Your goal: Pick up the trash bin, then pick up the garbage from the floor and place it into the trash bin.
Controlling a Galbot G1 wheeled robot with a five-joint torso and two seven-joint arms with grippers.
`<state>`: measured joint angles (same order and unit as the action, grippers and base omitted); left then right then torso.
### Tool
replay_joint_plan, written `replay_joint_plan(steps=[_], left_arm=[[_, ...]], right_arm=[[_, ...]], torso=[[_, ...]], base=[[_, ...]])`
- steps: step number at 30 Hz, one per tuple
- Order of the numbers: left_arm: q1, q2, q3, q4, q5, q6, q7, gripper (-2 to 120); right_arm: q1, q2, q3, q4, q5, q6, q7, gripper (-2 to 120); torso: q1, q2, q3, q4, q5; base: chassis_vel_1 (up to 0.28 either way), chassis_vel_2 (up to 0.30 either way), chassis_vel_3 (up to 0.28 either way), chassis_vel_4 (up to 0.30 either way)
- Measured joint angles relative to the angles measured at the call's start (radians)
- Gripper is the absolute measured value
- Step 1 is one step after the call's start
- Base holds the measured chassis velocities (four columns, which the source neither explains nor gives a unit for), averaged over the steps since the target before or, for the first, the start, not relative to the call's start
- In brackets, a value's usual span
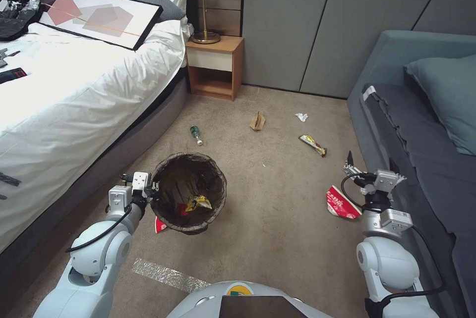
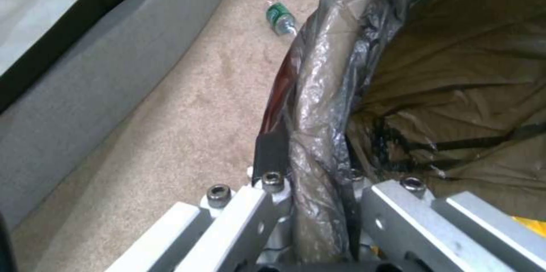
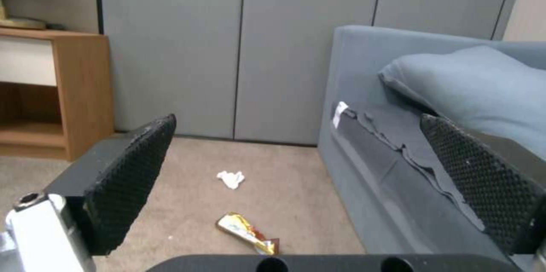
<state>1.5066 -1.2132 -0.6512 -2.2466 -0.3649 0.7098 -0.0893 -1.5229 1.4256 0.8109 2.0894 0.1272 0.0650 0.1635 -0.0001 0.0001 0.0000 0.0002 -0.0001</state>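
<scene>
In the head view we see the left gripper (image 1: 148, 186) at lower left of frame, jaws clamped on the rim of the trash bin (image 1: 188, 191), which is held off the carpet (image 1: 277, 209) beside the bed (image 1: 74, 85). Inside the bin lie a yellow wrapper (image 1: 198, 203) and a red scrap; a red-and-white packet (image 1: 159, 225) peeks out below the bin's lower left edge. The left wrist view gives us the grip up close: the dark bag folded over the rim (image 2: 318, 105) sits squeezed between the two fingers (image 2: 270, 152), with the green-labelled bottle (image 2: 280, 17) on the floor beyond. The right gripper (image 1: 369, 164) is at right of frame near the sofa (image 1: 421, 159), jaws wide apart and holding nothing, just above a crumpled red-and-white packet (image 1: 341, 204). The right wrist view shows both black textured pads (image 3: 134, 178) spread, and between them the white tissue (image 3: 231, 178) and snack-bar wrapper (image 3: 248, 232) on the floor. Head view adds the brown paper bag (image 1: 257, 121) at centre, near the nightstand (image 1: 215, 65).
</scene>
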Motion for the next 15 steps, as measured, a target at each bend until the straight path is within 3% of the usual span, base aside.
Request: replay_joint_plan(steps=[15], left_arm=[[0.001, 0.004, 0.0, 0.0, 0.006, 0.0, -0.001, 0]], right_arm=[[0.011, 0.005, -0.022, -0.008, -0.004, -0.004, 0.012, 100]], torso=[[0.0, 0.0, 0.0, -0.0003, 0.0]], base=[[-0.049, -0.049, -0.049, -0.045]])
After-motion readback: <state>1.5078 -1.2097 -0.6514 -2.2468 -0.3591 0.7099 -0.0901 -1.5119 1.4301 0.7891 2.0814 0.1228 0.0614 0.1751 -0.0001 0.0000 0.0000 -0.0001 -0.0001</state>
